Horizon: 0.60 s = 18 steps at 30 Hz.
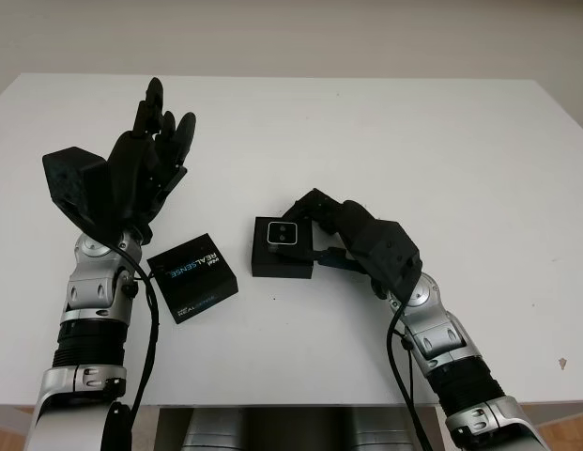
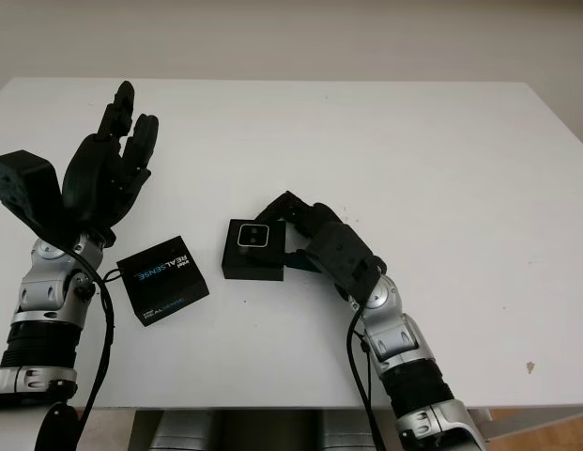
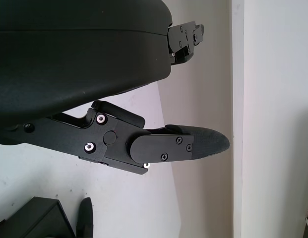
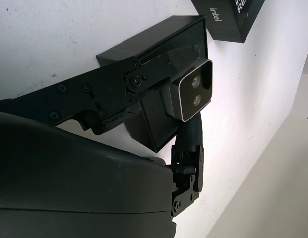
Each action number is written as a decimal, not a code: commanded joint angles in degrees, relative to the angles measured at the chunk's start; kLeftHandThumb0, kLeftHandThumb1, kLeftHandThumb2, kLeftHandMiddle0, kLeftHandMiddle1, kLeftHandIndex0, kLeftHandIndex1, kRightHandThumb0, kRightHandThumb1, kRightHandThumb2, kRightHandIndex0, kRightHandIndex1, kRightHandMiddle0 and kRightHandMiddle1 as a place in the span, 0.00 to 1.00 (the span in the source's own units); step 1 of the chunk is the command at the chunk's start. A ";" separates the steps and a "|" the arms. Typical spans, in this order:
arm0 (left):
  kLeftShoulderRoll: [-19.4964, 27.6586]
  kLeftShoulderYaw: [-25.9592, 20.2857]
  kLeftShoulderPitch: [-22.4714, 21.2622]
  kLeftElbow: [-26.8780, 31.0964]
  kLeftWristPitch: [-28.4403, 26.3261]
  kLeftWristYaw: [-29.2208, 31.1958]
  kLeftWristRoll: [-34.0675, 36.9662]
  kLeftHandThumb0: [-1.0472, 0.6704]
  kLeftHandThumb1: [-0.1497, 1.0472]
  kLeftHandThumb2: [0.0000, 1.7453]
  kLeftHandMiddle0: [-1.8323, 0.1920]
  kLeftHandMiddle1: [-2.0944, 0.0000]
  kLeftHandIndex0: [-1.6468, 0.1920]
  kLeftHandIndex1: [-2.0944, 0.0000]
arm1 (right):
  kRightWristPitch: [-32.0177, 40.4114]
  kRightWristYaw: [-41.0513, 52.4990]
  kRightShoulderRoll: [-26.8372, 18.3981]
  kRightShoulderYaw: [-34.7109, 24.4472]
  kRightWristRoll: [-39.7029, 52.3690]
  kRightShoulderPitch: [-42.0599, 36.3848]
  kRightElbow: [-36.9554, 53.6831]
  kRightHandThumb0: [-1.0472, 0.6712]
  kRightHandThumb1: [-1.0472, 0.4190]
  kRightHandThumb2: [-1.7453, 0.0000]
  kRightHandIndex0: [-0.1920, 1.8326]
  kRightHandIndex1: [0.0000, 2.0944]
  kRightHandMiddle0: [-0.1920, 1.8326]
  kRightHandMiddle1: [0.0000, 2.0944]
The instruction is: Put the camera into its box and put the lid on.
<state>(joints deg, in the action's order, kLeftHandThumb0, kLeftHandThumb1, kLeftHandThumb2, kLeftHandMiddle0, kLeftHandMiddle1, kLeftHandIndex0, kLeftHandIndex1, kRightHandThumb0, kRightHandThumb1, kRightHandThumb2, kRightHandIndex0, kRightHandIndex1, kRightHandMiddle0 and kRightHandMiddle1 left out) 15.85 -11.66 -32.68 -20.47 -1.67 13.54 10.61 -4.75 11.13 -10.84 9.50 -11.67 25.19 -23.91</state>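
At the middle of the white table (image 1: 385, 132) sits the open black box (image 1: 283, 259), the landmark for everything else: from the left eye view the right hand (image 1: 343, 235) reaches in from its right side, fingers clamped on the camera (image 1: 283, 234), which hangs over the box's far part with its two lenses facing up, apparently so it can drop straight into the cavity. Left of the box, close but apart, lies the lid (image 1: 191, 274), printed side up and skewed, within easy reach for closing later. Further left and beyond the lid the left hand (image 1: 141, 160) is raised off the table, open and holding nothing, seemingly parked out of the way. From the right eye view the same layout holds, with the camera not yet sunk inside the box. From the left wrist view a bare fingertip (image 3: 203, 144) points over the table, gripping nothing. From the right wrist view the fingers (image 4: 144, 79) pinch the camera's sides just above the box, whether it touches the box I cannot tell
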 commanded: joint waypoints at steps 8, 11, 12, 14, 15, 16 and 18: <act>0.98 -0.04 -0.61 0.81 0.01 0.37 -0.17 0.23 1.00 0.23 1.00 0.98 1.00 0.98 | -1.86 -0.69 -0.73 -0.17 -0.97 1.78 -2.45 0.34 0.03 0.97 0.23 0.02 0.24 0.84; 0.98 -0.10 -0.61 0.81 -0.11 0.66 0.06 0.23 1.00 0.23 1.00 0.97 1.00 0.98 | -1.41 -0.79 -1.18 -0.37 -1.35 2.15 -2.10 0.34 0.03 0.97 0.23 0.02 0.24 0.83; 0.94 -0.10 -0.62 0.77 -0.10 0.69 0.08 0.23 1.00 0.23 1.00 0.97 1.00 0.98 | -1.45 -0.91 -1.31 -0.41 -1.52 2.31 -2.06 0.34 0.03 0.97 0.23 0.02 0.24 0.83; 0.87 -0.13 -0.64 0.70 -0.06 0.73 0.12 0.23 1.00 0.23 1.00 0.97 1.00 0.98 | -1.61 -1.05 -1.35 -0.52 -1.61 2.50 -2.15 0.34 0.03 0.97 0.23 0.02 0.25 0.83; 0.85 -0.13 -0.64 0.73 -0.09 0.75 0.13 0.23 1.00 0.23 1.00 0.97 1.00 0.98 | -1.63 -1.08 -1.29 -0.58 -1.55 2.56 -2.20 0.34 0.03 0.97 0.23 0.02 0.25 0.83; 0.84 -0.12 -0.62 0.76 -0.11 0.77 0.14 0.24 1.00 0.23 1.00 0.97 1.00 0.98 | -1.62 -1.05 -1.21 -0.64 -1.43 2.62 -2.26 0.34 0.03 0.97 0.23 0.02 0.25 0.82; 0.84 -0.16 -0.59 0.80 -0.10 0.92 0.24 0.24 1.00 0.24 1.00 0.97 1.00 0.98 | -1.57 -1.02 -1.12 -0.65 -1.36 2.75 -2.32 0.34 0.03 0.97 0.23 0.02 0.25 0.82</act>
<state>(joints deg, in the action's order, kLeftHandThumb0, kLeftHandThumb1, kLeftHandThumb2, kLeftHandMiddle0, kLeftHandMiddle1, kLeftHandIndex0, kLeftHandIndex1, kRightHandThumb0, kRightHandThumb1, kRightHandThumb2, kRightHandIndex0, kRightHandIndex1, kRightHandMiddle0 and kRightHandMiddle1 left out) 15.93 -11.66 -32.68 -20.47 -1.76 14.20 10.67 -6.17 10.65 -11.82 9.32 -13.16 26.95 -25.81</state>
